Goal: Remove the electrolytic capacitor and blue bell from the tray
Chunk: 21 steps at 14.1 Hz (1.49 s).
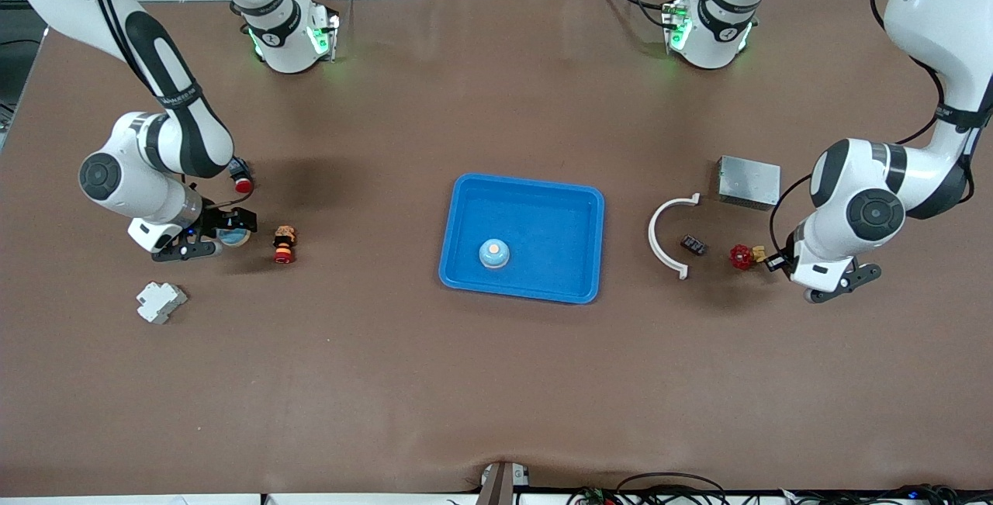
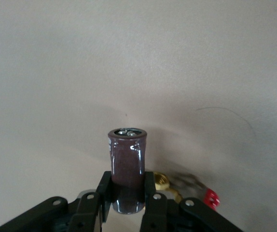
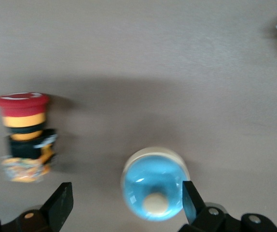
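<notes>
My left gripper [image 1: 778,262] is shut on a dark brown capacitor [image 2: 127,154] and holds it on its side low over the table beside a red valve [image 1: 742,257]. In the left wrist view its fingers [image 2: 150,193] clamp the capacitor's lower half. My right gripper [image 1: 221,235] is open, low at the right arm's end of the table. A light-blue bell [image 3: 154,186] sits between its fingertips [image 3: 190,200], close to one of them; it also shows in the front view [image 1: 233,237]. A second light-blue bell [image 1: 493,254] sits in the blue tray [image 1: 465,202] at mid-table.
A red-and-yellow push button [image 1: 284,244] stands beside the right gripper, and a white block [image 1: 160,302] lies nearer the camera. Near the left gripper are a white arc [image 1: 661,241], a small black part [image 1: 693,244] and a metal box [image 1: 749,181].
</notes>
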Each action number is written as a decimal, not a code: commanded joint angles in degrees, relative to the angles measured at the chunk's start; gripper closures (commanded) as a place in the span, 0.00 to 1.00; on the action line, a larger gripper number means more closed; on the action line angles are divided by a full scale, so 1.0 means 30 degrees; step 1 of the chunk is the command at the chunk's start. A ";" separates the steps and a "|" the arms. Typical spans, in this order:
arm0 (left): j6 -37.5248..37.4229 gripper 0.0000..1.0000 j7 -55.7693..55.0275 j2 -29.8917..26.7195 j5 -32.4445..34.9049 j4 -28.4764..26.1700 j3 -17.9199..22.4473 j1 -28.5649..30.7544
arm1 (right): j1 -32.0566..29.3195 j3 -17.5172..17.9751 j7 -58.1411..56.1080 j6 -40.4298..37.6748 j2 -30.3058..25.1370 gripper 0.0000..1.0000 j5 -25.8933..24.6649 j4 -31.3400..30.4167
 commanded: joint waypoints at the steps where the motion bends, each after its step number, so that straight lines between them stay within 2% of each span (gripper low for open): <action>1: 0.0441 1.00 0.2169 0.0515 0.1037 0.0151 -0.0267 0.0639 | 0.1492 0.0026 0.2909 -0.2095 -0.1776 0.00 0.0236 0.0097; 3: 0.0705 1.00 0.2964 0.0635 0.1213 0.0181 -0.0267 0.0610 | 0.3218 0.0084 0.7762 -0.3004 -0.2626 0.00 0.0236 0.0038; 5: 0.0705 1.00 0.5121 0.0723 0.1564 0.0297 -0.0267 0.0668 | 0.5881 0.0085 1.2685 -0.3272 -0.3446 0.00 0.0323 0.0038; 8: 0.0705 1.00 0.7564 0.0927 0.1566 0.0356 -0.0238 0.0931 | 0.8930 0.0612 1.8669 -0.2573 -0.3626 0.00 0.2512 0.0533; 11: 0.0793 1.00 0.8619 0.1192 0.1595 0.0474 -0.0238 0.0932 | 1.1715 0.0583 2.3971 -0.2159 -0.3364 0.00 0.2698 0.1967; 14: 0.1229 1.00 0.8651 0.1250 0.1683 0.0474 -0.0209 0.0699 | 1.3622 0.0553 2.7816 -0.2305 -0.1641 0.00 0.2347 0.4395; 20: 0.1262 1.00 0.8593 0.1777 0.2562 0.0883 -0.0209 0.0756 | 1.5530 0.0553 3.5378 -0.2539 0.3338 0.00 -0.1927 0.9493; 21: 0.1262 0.93 0.8564 0.1807 0.2562 0.0913 -0.0209 0.0698 | 1.5619 0.0553 3.5821 -0.2539 0.4071 0.00 -0.2164 1.0110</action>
